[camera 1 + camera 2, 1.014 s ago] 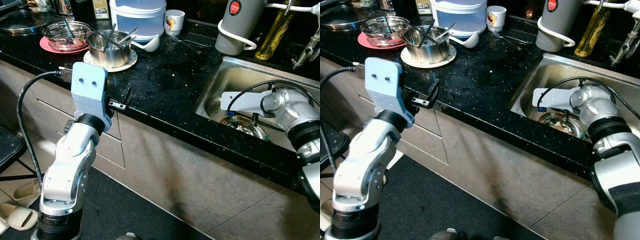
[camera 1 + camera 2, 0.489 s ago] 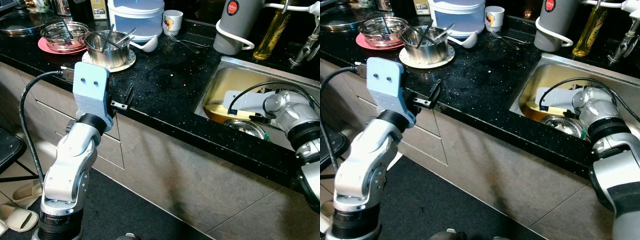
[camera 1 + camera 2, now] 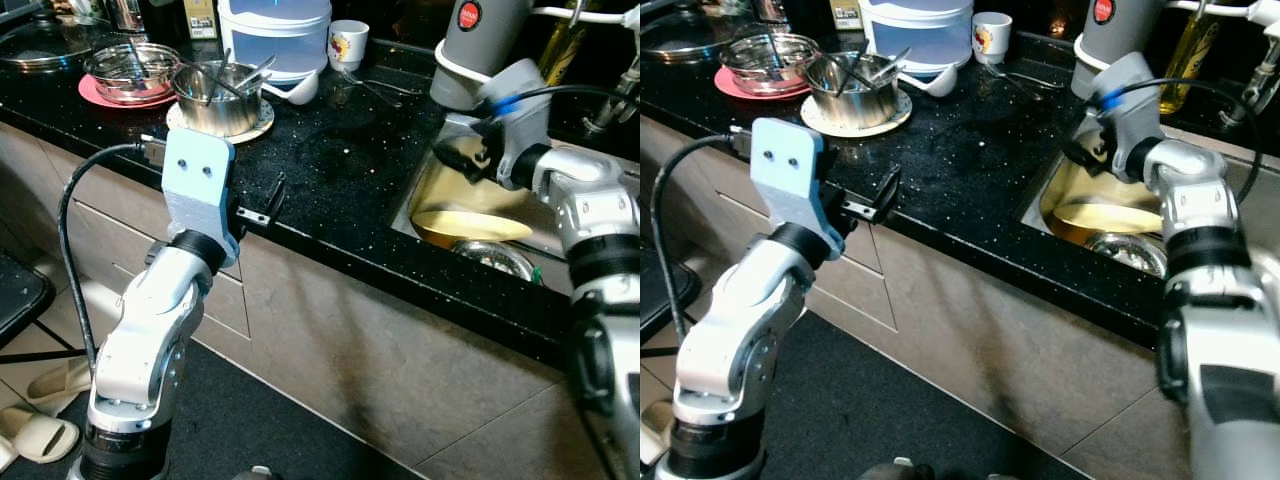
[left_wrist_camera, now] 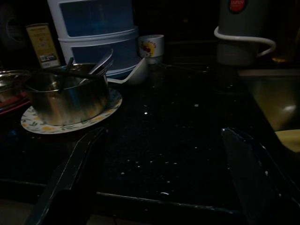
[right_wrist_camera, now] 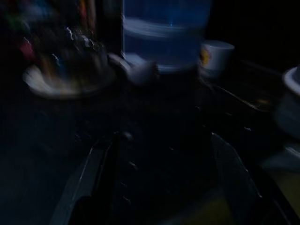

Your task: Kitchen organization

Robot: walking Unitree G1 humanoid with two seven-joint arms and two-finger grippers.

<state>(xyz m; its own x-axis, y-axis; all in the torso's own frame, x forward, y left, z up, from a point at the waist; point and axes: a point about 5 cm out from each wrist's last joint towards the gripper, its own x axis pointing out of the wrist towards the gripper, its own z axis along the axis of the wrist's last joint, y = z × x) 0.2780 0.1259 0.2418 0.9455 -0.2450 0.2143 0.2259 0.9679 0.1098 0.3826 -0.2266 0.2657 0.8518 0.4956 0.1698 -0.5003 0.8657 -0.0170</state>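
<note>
Your right gripper (image 3: 1087, 150) hangs over the far left corner of the sink (image 3: 470, 190), fingers spread and holding nothing (the right wrist view is blurred, but both dark fingers stand well apart). Below it in the sink a yellow plate (image 3: 470, 226) lies tilted, with a steel bowl (image 3: 492, 257) just beside it toward you. Your left gripper (image 3: 268, 203) hovers at the front edge of the black counter (image 3: 340, 160), fingers parted and empty. Farther back stand a steel pot (image 3: 215, 97) of utensils on a patterned plate (image 4: 70, 123), a glass bowl (image 3: 128, 70) and a white cup (image 3: 347, 44).
</note>
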